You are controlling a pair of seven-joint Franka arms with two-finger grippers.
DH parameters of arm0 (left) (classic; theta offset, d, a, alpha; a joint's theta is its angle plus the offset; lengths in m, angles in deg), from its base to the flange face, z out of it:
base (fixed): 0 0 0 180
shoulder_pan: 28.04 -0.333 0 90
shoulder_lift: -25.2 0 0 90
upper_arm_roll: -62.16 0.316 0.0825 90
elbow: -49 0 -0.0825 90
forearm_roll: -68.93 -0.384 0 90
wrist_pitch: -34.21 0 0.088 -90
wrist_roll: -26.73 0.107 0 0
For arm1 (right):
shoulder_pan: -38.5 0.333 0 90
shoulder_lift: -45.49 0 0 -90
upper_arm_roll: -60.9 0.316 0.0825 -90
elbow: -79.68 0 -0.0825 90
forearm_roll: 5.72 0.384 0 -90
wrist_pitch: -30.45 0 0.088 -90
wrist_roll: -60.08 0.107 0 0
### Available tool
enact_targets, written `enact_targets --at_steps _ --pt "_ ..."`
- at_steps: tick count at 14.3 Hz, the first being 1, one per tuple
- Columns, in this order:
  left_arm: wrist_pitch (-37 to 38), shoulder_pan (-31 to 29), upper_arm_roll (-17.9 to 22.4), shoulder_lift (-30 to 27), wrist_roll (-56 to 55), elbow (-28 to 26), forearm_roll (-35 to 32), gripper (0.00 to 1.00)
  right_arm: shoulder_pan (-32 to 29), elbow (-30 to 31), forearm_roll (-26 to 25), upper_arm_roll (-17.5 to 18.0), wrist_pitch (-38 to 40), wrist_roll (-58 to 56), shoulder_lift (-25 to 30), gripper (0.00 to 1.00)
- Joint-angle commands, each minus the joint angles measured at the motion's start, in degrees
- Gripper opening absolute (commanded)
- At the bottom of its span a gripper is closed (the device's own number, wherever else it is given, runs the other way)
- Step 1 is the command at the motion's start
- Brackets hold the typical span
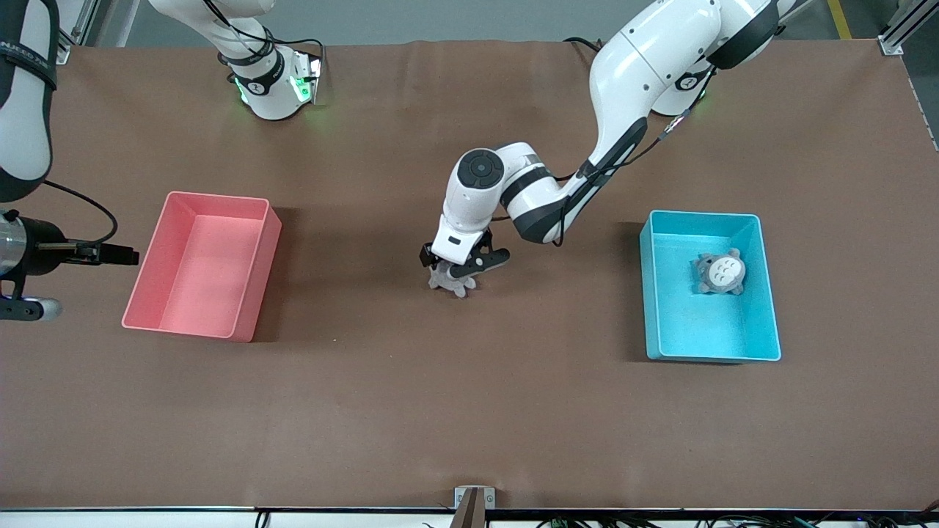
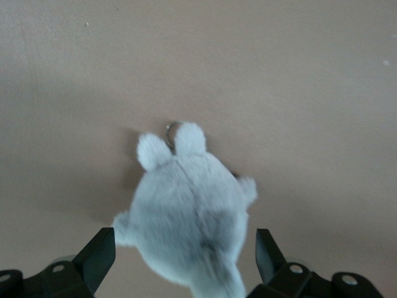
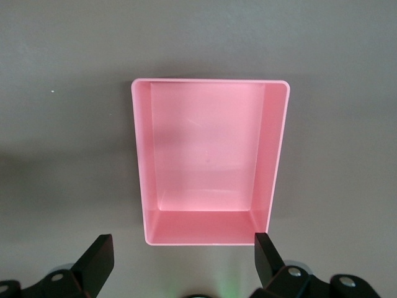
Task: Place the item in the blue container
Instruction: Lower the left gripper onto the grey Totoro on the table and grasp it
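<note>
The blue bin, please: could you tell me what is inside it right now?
One grey plush toy lies in the blue bin, on the floor toward the wall farther from the front camera. The rest of the floor shows bare; whatever is under the toy is hidden.

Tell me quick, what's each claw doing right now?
Left claw: open, its fingers still above the grey plush toy on the table, not squeezing it.
Right claw: open, holding nothing, over the pink bin.
</note>
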Motion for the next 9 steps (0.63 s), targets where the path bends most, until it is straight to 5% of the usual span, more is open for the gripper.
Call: enact_targets --at_steps 1,9 --pt "-0.17 0.63 0.73 2.68 1.3 3.67 -0.86 0.99 -0.35 2.06 -0.12 0.48 0.85 0.62 3.09 1.0" --pt "-0.78 0.89 0.55 4.88 1.47 4.55 0.1 0.99 -0.43 7.61 -0.12 0.65 0.23 0.44 13.72 1.0"
